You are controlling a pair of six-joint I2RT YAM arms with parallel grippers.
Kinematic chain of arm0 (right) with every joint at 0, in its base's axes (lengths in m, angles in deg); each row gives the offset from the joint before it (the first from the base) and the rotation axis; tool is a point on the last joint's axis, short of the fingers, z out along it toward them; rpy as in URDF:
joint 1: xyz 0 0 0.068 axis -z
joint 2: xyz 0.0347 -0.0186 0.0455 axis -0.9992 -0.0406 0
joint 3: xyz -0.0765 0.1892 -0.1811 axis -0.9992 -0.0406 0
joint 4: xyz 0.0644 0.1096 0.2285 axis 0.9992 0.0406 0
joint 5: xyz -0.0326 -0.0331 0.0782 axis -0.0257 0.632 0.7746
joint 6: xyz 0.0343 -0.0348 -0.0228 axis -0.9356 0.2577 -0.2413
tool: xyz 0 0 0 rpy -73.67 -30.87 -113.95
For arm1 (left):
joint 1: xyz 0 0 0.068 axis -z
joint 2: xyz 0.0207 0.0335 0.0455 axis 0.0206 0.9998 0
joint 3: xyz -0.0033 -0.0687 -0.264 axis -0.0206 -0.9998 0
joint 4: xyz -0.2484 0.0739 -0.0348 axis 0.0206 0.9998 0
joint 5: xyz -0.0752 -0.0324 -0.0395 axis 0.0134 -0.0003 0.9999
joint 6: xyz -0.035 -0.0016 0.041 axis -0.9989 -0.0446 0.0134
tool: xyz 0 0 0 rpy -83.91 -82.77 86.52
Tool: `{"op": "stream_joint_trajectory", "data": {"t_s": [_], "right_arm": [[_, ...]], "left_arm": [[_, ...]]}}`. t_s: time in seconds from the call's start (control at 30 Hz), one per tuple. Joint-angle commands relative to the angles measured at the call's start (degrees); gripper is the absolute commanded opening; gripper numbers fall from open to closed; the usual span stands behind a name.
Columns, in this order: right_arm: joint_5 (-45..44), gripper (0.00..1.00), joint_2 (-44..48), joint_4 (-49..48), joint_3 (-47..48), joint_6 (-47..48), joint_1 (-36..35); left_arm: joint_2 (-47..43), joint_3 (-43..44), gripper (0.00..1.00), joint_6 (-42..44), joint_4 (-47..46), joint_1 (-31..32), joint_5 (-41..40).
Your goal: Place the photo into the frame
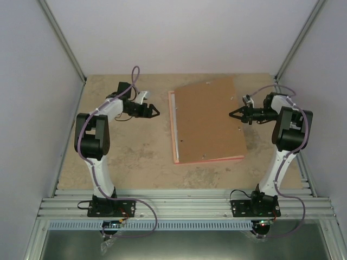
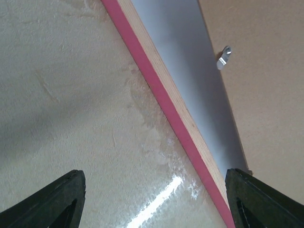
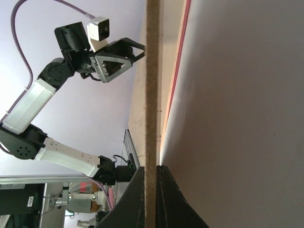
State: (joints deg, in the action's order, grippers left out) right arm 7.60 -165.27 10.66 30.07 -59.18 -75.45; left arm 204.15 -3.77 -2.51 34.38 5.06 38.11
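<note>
Raised cardboard sheet (image 1: pixel 209 122) being pinched at its edge by right gripper (image 1: pixel 234 114); left gripper (image 1: pixel 156 112) being held spread beside pink frame (image 2: pixel 159 99).

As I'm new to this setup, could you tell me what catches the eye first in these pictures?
A big brown board lies askew over a pink frame mid-table. The right gripper pinches the board's right edge, while the left gripper hangs open just left of the frame.
</note>
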Motion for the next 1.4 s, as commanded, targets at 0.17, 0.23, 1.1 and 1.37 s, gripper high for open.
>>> {"op": "stream_joint_trajectory", "data": {"t_s": [0.17,0.23,1.1,1.37], "right_arm": [[5.81,0.00,-6.51,3.47,6.40,1.93,-1.31],[5.71,0.01,-7.74,3.36,8.23,1.62,-1.33],[0.62,0.01,-21.67,-0.21,21.31,-3.01,-1.84],[1.50,0.01,-22.65,1.68,16.37,0.17,-4.51]], "left_arm": [[-2.82,-0.92,0.83,0.82,0.15,0.52,-1.35],[-2.48,-0.84,0.83,1.17,0.82,0.82,-1.56],[1.33,-2.42,0.83,2.45,5.92,3.70,-4.36],[2.85,-1.09,0.82,2.56,6.30,3.72,-4.60]]}}
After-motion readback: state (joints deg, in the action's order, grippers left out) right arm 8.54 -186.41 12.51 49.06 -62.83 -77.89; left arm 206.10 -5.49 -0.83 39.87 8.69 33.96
